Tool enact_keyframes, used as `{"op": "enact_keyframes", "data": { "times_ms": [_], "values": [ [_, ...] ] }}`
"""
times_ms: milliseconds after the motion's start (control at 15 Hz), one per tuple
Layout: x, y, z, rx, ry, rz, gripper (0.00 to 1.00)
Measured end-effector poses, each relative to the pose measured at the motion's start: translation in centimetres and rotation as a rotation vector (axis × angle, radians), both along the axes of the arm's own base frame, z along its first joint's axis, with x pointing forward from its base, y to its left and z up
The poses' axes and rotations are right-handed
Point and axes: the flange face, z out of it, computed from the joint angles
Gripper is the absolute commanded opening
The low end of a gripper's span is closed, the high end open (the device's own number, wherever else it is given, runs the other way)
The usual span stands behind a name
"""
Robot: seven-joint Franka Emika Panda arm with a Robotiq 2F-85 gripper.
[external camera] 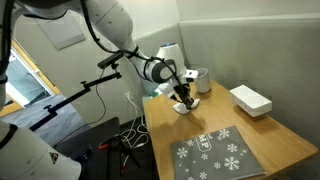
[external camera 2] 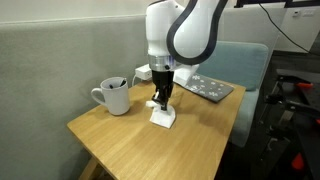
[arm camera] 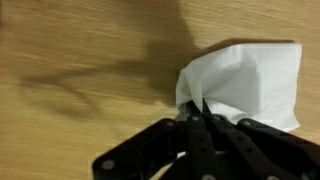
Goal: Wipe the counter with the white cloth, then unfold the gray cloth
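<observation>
- At the far left in an exterior view we see a white mug standing upright on the wooden table, its handle turned to the left. Something dark shows at its rim, too small for us to identify.
- Just right of the mug the arm drops almost vertically, and the gripper points straight down at the tabletop.
- Directly under the gripper is the white cloth, bunched into a small lump. It rests on the wood near the mug but does not touch it.
- In the wrist view the dark fingers come together to a point, clenched on the left edge of the white cloth. The rest of the cloth spreads up and to the right over the wood grain.
- Further right, the gray cloth lies flat at the far end of the table, well apart from the white cloth.
- In an exterior view from another side, we find the gripper over the white cloth, with the mug just behind it.
- To the right of those a white box sits on the table.
- The gray cloth, patterned with white snowflakes, lies as a flat rectangle at the near edge.
</observation>
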Motion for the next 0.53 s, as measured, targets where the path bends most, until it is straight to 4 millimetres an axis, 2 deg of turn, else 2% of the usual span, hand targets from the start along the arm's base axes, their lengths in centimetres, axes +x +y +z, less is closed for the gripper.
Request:
{"op": "enact_keyframes", "data": {
  "times_ms": [267,533],
  "values": [
    [0.0,-5.5,0.0,0.0,0.016,-0.136,0.01],
    [-1.2,-11.0,0.0,-0.009,0.04,-0.262,0.01]
  ]
}}
